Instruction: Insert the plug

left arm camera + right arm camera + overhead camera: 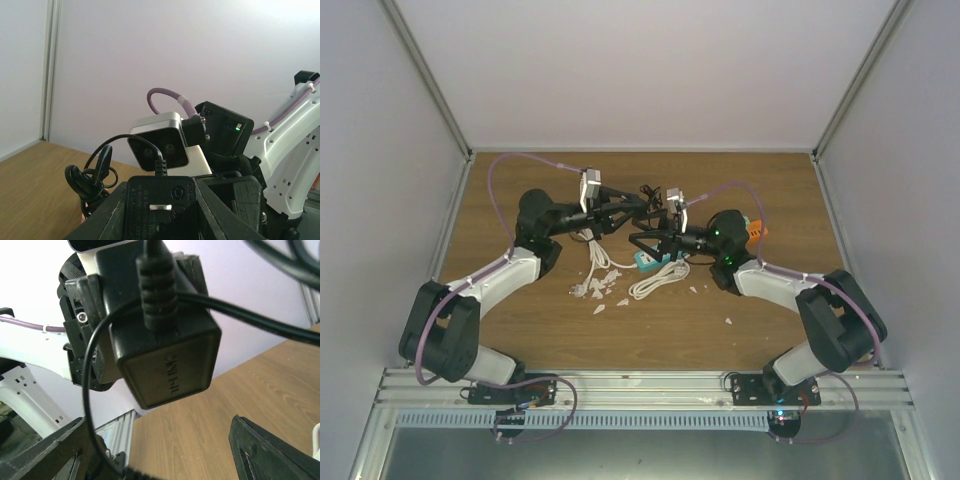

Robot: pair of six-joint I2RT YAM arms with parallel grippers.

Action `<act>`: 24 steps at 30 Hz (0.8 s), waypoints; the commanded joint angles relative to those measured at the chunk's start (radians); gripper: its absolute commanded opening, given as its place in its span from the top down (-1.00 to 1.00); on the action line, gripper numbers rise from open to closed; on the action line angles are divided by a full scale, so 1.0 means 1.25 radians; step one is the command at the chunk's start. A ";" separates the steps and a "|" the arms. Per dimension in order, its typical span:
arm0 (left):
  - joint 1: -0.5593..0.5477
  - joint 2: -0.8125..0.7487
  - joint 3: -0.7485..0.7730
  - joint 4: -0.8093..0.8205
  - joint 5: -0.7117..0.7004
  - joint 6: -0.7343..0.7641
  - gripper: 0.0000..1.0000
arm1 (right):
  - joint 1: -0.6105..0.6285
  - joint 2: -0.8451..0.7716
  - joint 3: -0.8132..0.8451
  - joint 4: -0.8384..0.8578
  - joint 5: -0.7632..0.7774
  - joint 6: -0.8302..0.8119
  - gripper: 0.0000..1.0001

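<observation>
Left claw [162, 220]: clamped on the black adapter plug [159, 197], which I see held up off the worktop [650, 340].
Right claw [160, 460]: fingers spread wide, facing the plug without touching it.
Top view only: teal power strip [655, 262] and coiled white cable [660, 282] lying near both claws.

White scraps [600, 290] lie scattered on a brown wooden table [650, 340], on the near side of the left gripper [635, 207] and slightly to its left. A lone fragment [729, 321] sits well apart, nearer than the right gripper [642, 240] and off to its right. A small orange object [758, 230], partly hidden, shows farther to that gripper's right, while plain white walls [650, 70] enclose the table on three sides and a metal rail [650, 385] runs along its near edge.
</observation>
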 commanded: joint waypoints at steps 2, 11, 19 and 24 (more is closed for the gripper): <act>-0.013 -0.037 -0.010 0.019 0.000 0.015 0.56 | 0.002 -0.011 0.032 0.019 0.020 -0.065 -0.53; -0.019 -0.064 -0.029 0.012 0.005 0.016 0.56 | -0.026 -0.021 0.010 0.108 0.022 -0.042 -0.43; -0.024 -0.066 -0.028 0.006 0.003 0.021 0.55 | -0.028 -0.041 0.035 0.085 0.003 -0.064 -0.22; -0.026 -0.061 -0.029 0.000 0.004 0.027 0.55 | -0.030 -0.043 0.040 0.086 0.001 -0.066 -0.13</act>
